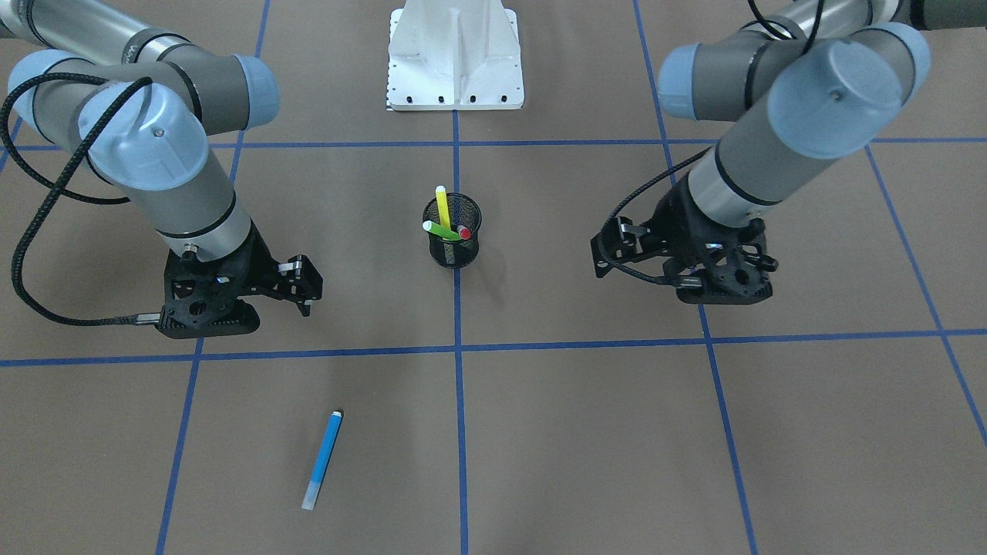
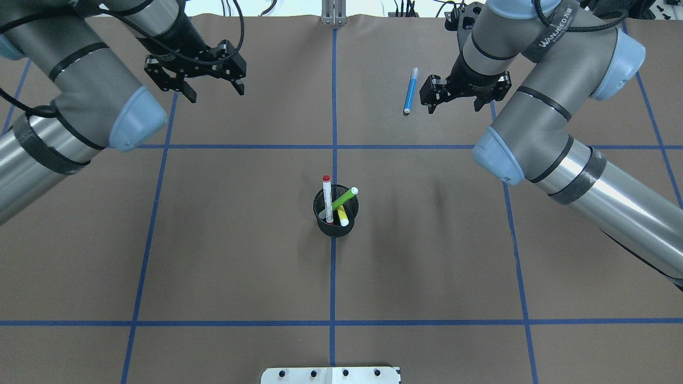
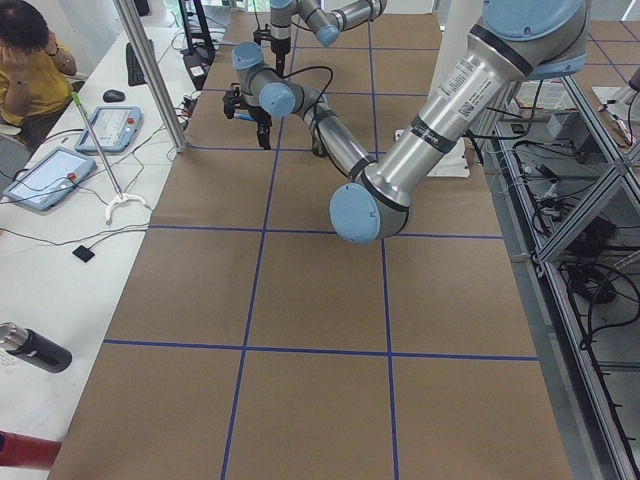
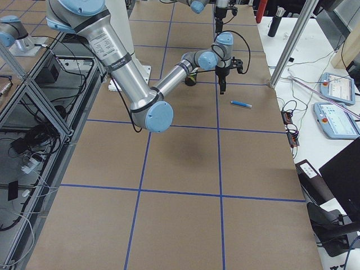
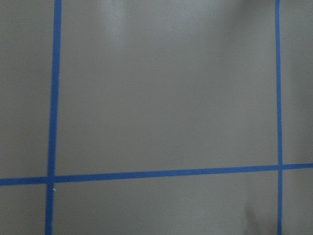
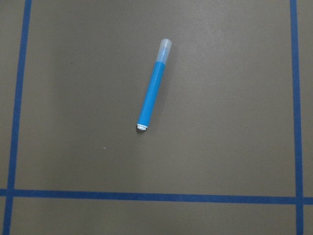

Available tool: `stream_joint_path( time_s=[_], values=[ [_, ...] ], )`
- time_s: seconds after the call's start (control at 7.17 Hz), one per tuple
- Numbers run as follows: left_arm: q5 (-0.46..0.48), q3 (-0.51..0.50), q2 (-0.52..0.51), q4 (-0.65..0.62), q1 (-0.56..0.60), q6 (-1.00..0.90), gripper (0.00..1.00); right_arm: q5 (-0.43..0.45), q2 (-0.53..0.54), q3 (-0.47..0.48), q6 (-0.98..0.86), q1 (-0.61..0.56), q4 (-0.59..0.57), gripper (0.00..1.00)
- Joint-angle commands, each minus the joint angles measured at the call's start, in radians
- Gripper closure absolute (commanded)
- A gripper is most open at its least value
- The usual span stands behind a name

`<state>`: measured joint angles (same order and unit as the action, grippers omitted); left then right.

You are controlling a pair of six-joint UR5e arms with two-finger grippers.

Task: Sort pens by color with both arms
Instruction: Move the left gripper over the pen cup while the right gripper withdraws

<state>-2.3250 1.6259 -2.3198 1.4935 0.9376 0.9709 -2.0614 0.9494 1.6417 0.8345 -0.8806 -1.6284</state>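
Note:
A blue pen [image 2: 410, 90] lies flat on the brown table, far from the robot on its right side; it also shows in the front view [image 1: 322, 460] and the right wrist view [image 6: 152, 95]. My right gripper [image 2: 453, 108] is open and empty, above the table just to the right of that pen. A black mesh cup [image 2: 335, 217] at the table's middle holds the white pen with red cap [image 2: 327, 197], the light green pen [image 2: 344, 197] and the yellow pen [image 2: 341, 216]. My left gripper [image 2: 216, 95] is open and empty, far left of the cup.
The white pedestal base [image 2: 331, 375] stands at the robot's edge of the table. Blue tape lines [image 5: 146, 174] divide the brown surface into squares. An operator [image 3: 30, 60] with tablets sits at a side table beyond the far edge.

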Motion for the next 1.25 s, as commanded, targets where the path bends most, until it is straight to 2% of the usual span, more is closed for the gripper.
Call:
stream_joint_path(
  time_s=[0.0, 0.14, 0.42, 0.7, 0.98, 1.12],
  values=[
    [0.077, -0.047, -0.134, -0.078, -0.107, 0.127, 0.0, -0.011, 0.057, 0.032, -0.075, -0.014, 0.004, 0.01],
    [0.123, -0.14, -0.214, -0.079, -0.153, 0.168, 0.0, -0.011, 0.063, 0.03, -0.09, -0.02, 0.004, 0.01],
    [0.127, -0.3, -0.329, -0.079, -0.181, 0.178, 0.0, -0.009, 0.071, 0.03, -0.1, -0.018, 0.007, 0.01],
    [0.127, -0.325, -0.334, -0.079, -0.218, 0.177, 0.04, -0.008, 0.071, 0.029, -0.098, -0.018, 0.007, 0.01],
    [0.127, -0.324, -0.317, -0.081, -0.249, 0.177, 0.4, -0.006, 0.071, 0.026, -0.098, -0.018, 0.007, 0.01],
    [0.127, -0.327, -0.313, -0.082, -0.266, 0.177, 0.43, -0.006, 0.071, 0.029, -0.098, -0.018, 0.007, 0.01]
  ],
)
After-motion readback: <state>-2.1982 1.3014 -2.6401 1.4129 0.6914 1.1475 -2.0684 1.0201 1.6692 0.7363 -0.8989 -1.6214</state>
